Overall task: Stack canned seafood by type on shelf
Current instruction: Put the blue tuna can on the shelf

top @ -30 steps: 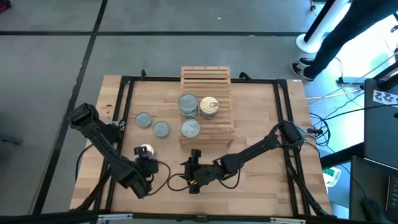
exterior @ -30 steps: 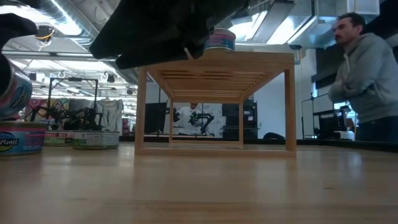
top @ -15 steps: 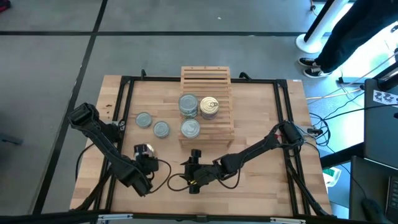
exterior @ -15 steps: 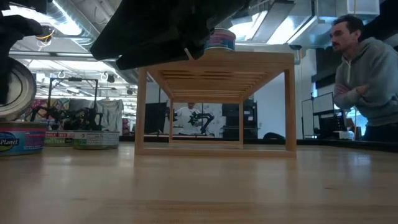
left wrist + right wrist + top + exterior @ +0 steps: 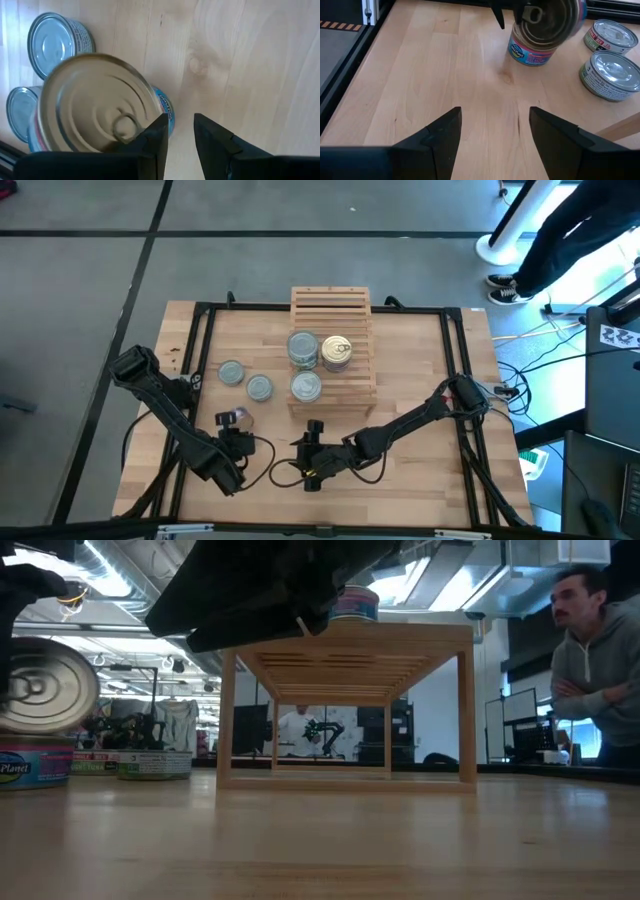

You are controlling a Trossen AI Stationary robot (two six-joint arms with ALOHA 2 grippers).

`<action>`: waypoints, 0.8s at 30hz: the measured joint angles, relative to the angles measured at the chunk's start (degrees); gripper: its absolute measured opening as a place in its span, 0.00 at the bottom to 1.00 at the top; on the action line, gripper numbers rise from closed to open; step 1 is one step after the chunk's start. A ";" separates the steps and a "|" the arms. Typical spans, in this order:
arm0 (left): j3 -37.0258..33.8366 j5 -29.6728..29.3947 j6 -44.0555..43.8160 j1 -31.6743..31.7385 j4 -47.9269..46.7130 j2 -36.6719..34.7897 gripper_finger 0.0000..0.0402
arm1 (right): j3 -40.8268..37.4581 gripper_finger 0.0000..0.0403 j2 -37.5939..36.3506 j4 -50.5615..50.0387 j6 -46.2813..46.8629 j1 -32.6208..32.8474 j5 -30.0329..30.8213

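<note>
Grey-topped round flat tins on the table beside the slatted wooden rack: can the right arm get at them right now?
Probably yes. The right gripper is open, and only bare wooden tabletop lies between it and the nearer grey-topped round flat tin; the left gripper sits off to the side.

Evenly and brightly lit from overhead in the high view, with only soft, short shadows on the tabletop [image 5: 420, 360]. Strong white glare at the upper right by the person [image 5: 560, 230]. Backlit in the low view: ceiling strip lights [image 5: 100, 565] blown out, near arm [image 5: 260, 585] reduced to a dark silhouette, foreground wood soft and out of focus. Motion blur on the tilted golden-topped tin [image 5: 45, 685], likewise smeared in the left wrist view [image 5: 95, 107] and the right wrist view [image 5: 547, 17]
</note>
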 joint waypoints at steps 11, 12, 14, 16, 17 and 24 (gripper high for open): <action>0.00 0.00 -0.17 0.00 0.04 0.00 0.22 | 0.00 0.58 0.00 0.00 0.00 0.00 0.00; 0.00 0.00 -0.63 0.01 0.15 0.00 0.22 | 0.00 0.58 0.00 -0.01 0.01 0.00 0.00; 0.03 0.35 -2.36 0.02 0.55 0.00 0.22 | 0.00 0.58 0.00 -0.04 0.00 0.00 0.00; 0.66 1.93 -4.01 0.15 0.42 0.00 0.22 | 0.00 0.58 0.00 -0.04 0.00 0.00 0.00; 1.26 3.01 -4.60 0.28 0.43 0.00 0.22 | 0.00 0.58 0.00 -0.04 0.00 0.00 0.00; 9.10 5.33 -5.20 1.14 -2.74 0.00 0.22 | 0.00 0.58 0.00 -0.04 0.00 0.01 -0.02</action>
